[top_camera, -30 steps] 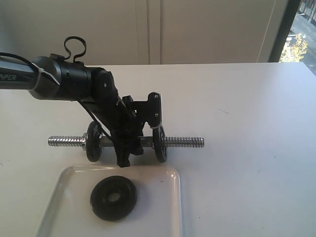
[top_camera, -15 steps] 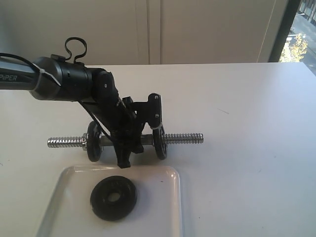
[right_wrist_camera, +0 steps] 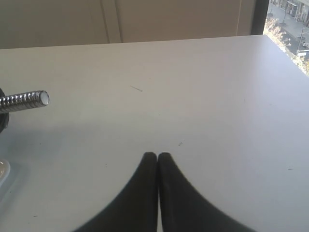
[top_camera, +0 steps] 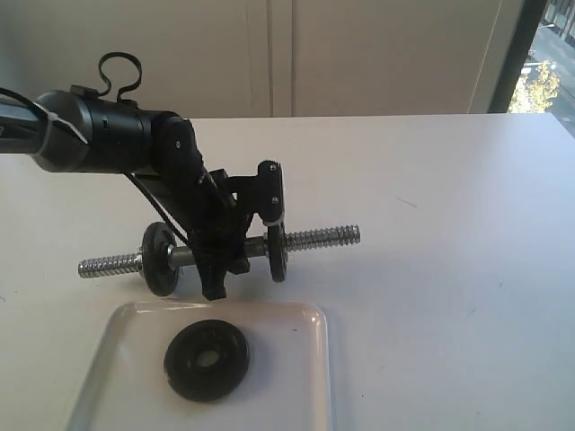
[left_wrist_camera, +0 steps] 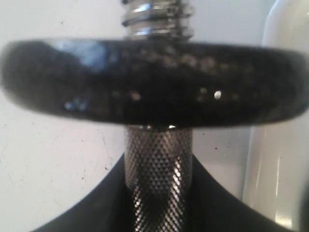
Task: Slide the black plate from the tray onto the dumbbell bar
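Black plate (top_camera: 207, 360) lies flat in the white tray (top_camera: 301, 395), near its middle, untouched and well apart from either arm. Nothing has been threaded on yet, so the main part of the task is still to do.

What looks under way is the preparing step. The dumbbell bar (top_camera: 314, 237) is held beyond the tray's far rim, and the left jaws are closed round its knurled middle, between the two small black discs (top_camera: 160, 260) already on it. The left wrist view shows that knurled shaft seated between the dark jaws, with one disc just beyond. The right jaws are pressed fully together and hold nothing. They hang over the bare desk (top_camera: 449, 269), with the bar's threaded tip off to one side in their own view.

Against the frame a second ago, the bar has shifted leftward in the exterior view and tilted. Its right threaded end now sits higher and its left end lower, where before it lay level. The left arm (top_camera: 108, 139) has drawn back and up with it. Plate and tray have not moved.
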Motion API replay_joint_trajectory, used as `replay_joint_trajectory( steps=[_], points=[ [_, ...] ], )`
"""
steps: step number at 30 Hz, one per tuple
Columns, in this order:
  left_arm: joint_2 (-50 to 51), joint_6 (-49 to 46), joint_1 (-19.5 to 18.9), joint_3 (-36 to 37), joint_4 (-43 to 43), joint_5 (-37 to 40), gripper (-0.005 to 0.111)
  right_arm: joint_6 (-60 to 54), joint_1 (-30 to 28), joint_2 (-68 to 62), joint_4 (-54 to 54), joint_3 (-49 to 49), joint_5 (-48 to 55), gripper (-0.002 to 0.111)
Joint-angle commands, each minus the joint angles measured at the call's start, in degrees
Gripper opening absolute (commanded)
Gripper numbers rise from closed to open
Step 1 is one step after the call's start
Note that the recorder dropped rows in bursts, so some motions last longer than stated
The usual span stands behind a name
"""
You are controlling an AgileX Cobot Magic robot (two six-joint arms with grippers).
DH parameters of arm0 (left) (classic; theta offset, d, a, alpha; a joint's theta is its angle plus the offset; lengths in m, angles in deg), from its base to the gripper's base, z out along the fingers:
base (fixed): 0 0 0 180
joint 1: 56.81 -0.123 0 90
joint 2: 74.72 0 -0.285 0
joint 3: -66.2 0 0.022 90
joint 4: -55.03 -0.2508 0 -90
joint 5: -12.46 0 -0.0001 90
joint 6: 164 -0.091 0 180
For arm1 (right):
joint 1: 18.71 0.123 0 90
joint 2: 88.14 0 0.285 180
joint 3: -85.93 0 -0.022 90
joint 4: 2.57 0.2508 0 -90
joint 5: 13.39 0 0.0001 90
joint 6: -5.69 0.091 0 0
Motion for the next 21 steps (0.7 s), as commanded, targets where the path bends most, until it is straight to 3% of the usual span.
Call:
replay_joint_trajectory(
  steps=[1, 21],
  points=[
    [-3.9, 1.8, -1.4, -1.2, 1.9, -1.0, 0.000, -0.1, 0.2, 0.3, 0.0, 0.4, -0.3, 0.000],
    [-3.9, 3.2, -2.4, -1.2, -0.9, 2.2, 0.000, -1.7, 0.2, 0.3, 0.0, 0.4, -0.3, 0.000]
  ],
)
